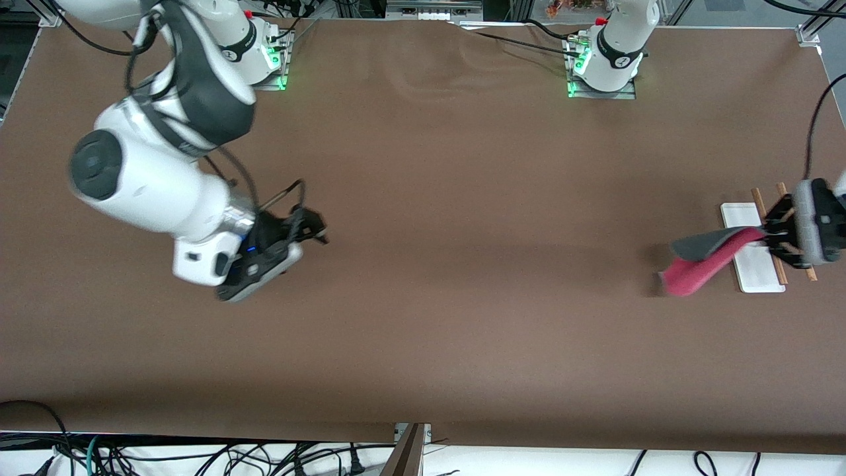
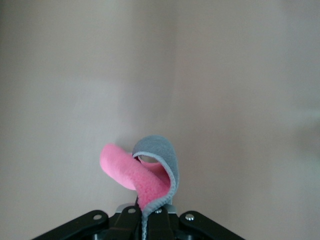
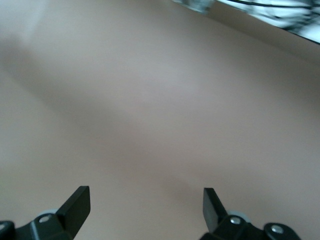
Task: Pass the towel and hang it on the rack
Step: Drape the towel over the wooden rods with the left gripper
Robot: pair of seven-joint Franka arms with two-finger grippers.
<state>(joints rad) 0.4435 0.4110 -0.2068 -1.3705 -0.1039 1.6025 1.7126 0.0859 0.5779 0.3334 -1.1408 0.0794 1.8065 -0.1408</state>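
The towel (image 1: 704,258), dark grey on one side and pink-red on the other, hangs curled from my left gripper (image 1: 770,233), which is shut on its edge. The gripper holds it over the rack (image 1: 753,248), a white base with two thin wooden rods, at the left arm's end of the table. In the left wrist view the towel (image 2: 145,177) curls out from the shut gripper (image 2: 148,220); the rack is hidden there. My right gripper (image 1: 310,228) is open and empty over bare table at the right arm's end, and its spread fingers (image 3: 77,205) show in the right wrist view.
The brown table (image 1: 449,231) carries nothing else between the two grippers. Cables run along its front edge (image 1: 198,456) and by the arm bases.
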